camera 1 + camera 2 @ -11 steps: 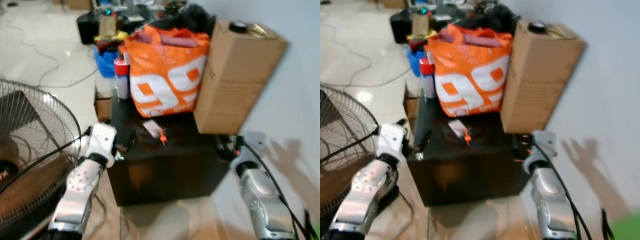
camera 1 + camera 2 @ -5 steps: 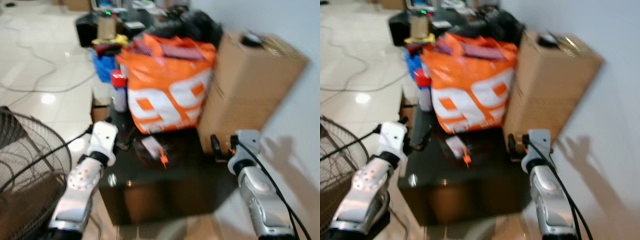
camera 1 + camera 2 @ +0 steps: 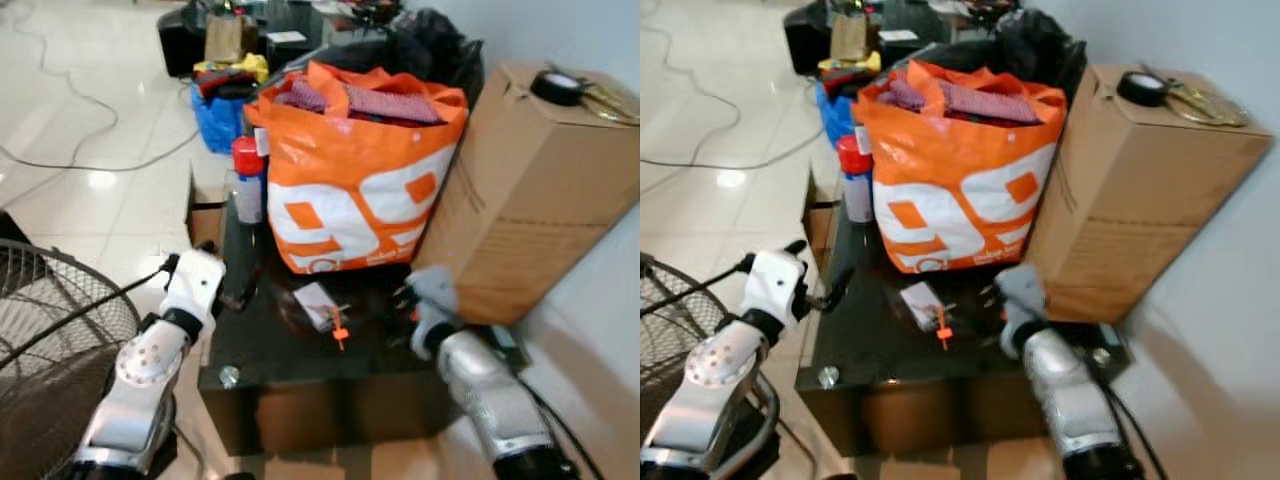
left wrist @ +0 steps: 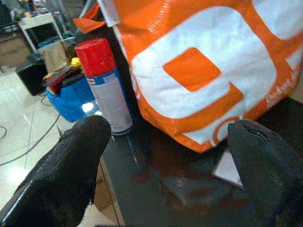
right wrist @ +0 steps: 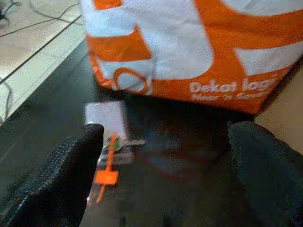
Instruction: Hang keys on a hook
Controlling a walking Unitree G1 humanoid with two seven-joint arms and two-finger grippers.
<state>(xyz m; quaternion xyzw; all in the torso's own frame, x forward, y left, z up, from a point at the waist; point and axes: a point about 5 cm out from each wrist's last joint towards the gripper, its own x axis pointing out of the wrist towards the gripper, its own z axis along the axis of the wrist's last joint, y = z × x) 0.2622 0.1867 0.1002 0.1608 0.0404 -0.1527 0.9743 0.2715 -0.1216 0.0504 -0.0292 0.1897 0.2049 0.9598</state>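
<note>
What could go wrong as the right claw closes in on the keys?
The keys lie flat on the glossy black table, tangled with a white card and orange tag, so the open right claw may pinch the card or slide them. The orange bag stands close behind, easy to bump.

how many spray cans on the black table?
1. The red-capped spray can stands at the black table's far left edge, beside the orange bag. More may be hidden behind the bag.
</note>
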